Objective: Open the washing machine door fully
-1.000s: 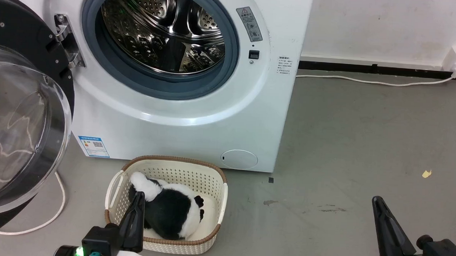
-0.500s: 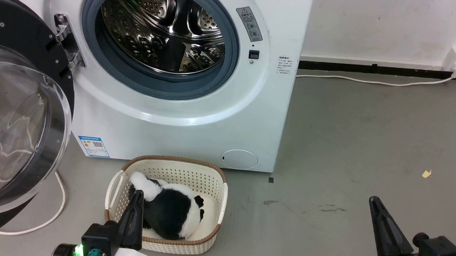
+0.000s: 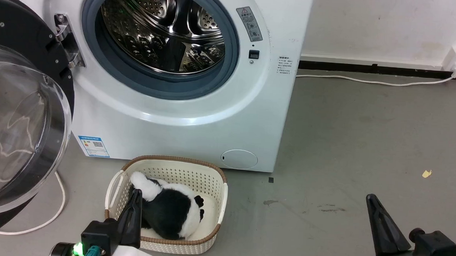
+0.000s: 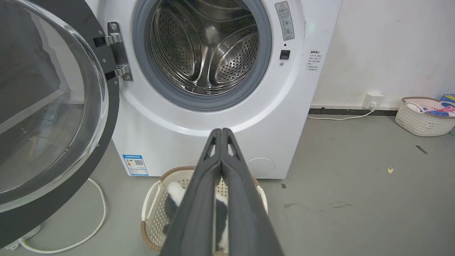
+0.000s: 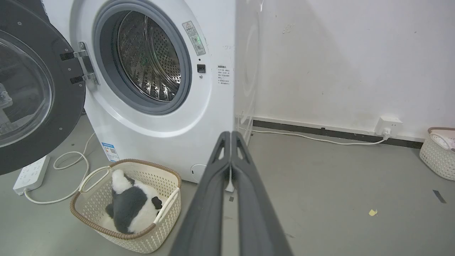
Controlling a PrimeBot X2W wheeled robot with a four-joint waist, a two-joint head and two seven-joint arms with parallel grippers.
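Head view: washing machine door (image 3: 17,107) hangs swung out to the left of the machine on its hinge (image 3: 68,40). Its inner glass bowl faces the robot and the drum (image 3: 167,29) is fully exposed.

Left gripper (image 3: 137,196) is low, fingers pressed together and holding nothing. It sits over the basket (image 3: 225,197) with the plush panda (image 3: 170,214) and is well apart from the door. Right gripper (image 3: 371,201) is the same, closed and empty, low on the right above the floor.

My read: the door is at or near full swing. I can't tell from these angles whether the hinge is on its stop.

If there's travel left:
- Use the left arm, as it's the nearer one. Keep the fingers closed as a pusher; no grasp needed.
- Lift clear of the basket first, then come in from the machine side.
- Contact the black rim on the inner face, at the edge far from the hinge. Avoid the glass, which is bulged and slick, so the tip would likely skate.
- Push along the arc around the hinge, slowly, and stop at first firm resistance.
- Watch the white cable (image 3: 54,216) and the power strip (image 5: 31,174) on the floor near the door's lower edge.
- Keep the right arm parked.
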